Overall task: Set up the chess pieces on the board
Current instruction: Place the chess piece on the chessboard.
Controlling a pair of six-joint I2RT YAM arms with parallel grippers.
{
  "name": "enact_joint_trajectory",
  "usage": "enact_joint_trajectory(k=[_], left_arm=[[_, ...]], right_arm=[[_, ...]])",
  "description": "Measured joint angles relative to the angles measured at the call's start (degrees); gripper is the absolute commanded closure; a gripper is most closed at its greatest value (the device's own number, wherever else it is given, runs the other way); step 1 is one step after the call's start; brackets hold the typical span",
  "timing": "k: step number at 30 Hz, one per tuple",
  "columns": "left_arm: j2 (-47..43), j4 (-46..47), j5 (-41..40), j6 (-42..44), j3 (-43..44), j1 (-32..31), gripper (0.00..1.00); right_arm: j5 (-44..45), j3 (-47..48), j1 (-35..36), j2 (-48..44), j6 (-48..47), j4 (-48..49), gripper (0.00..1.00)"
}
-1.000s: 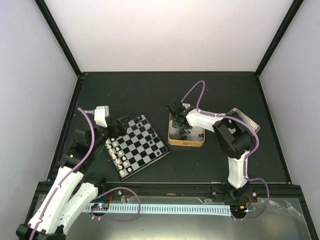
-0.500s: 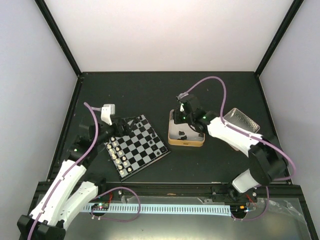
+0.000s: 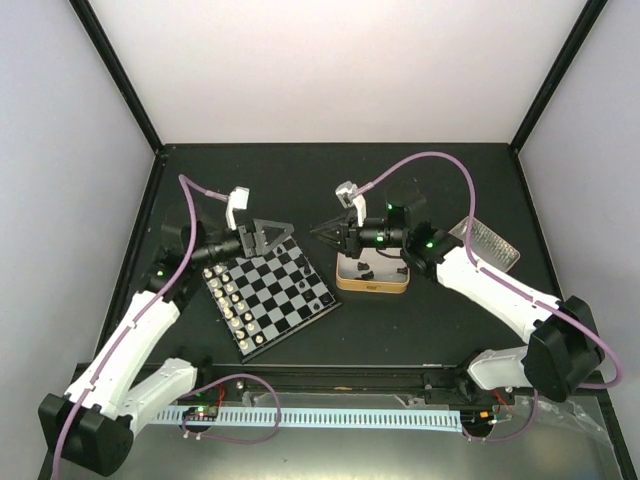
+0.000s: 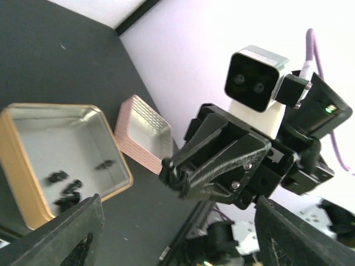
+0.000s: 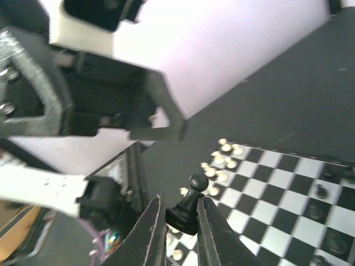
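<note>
The board (image 3: 272, 293) lies left of centre; it also shows in the right wrist view (image 5: 277, 185). Cream-white pieces line its left edge, and a few black chess pieces (image 3: 322, 297) stand on its right side. My right gripper (image 3: 322, 232) is shut on a black pawn (image 5: 188, 206) and holds it in the air past the board's far right corner, pointing left. My left gripper (image 3: 272, 236) is open and empty above the board's far corner, facing the right gripper (image 4: 177, 176). More black pieces (image 4: 66, 187) lie in the tin (image 4: 119, 166).
The gold-rimmed tin (image 3: 372, 283) stands right of the board. Its lid (image 3: 487, 243) lies further right and shows pink-sided in the left wrist view (image 4: 145, 137). The black frame rails run along the table edges. The two grippers' tips are a short gap apart.
My right gripper rose out of the tin with the pawn and swung left. My left gripper lifted and moved right over the board's far corner, now facing the right gripper.
</note>
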Motion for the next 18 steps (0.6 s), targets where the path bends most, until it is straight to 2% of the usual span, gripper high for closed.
enact_joint_trajectory(k=[4,7,18], left_arm=[[2.51,2.6,6.08,-4.68,1.27,-0.02,0.38],[4.11,4.11,9.2,-7.78,1.27,-0.42,0.4],[8.11,9.81,16.24,-14.29,1.36,-4.44,0.64]], right_arm=[[-9.18,0.2,0.09,0.02,-0.5,1.55,0.91],[-13.38,0.74,0.15,0.02,-1.73,1.62,0.91],[-20.31,4.72,0.48,0.35,-6.62,-2.34,0.91]])
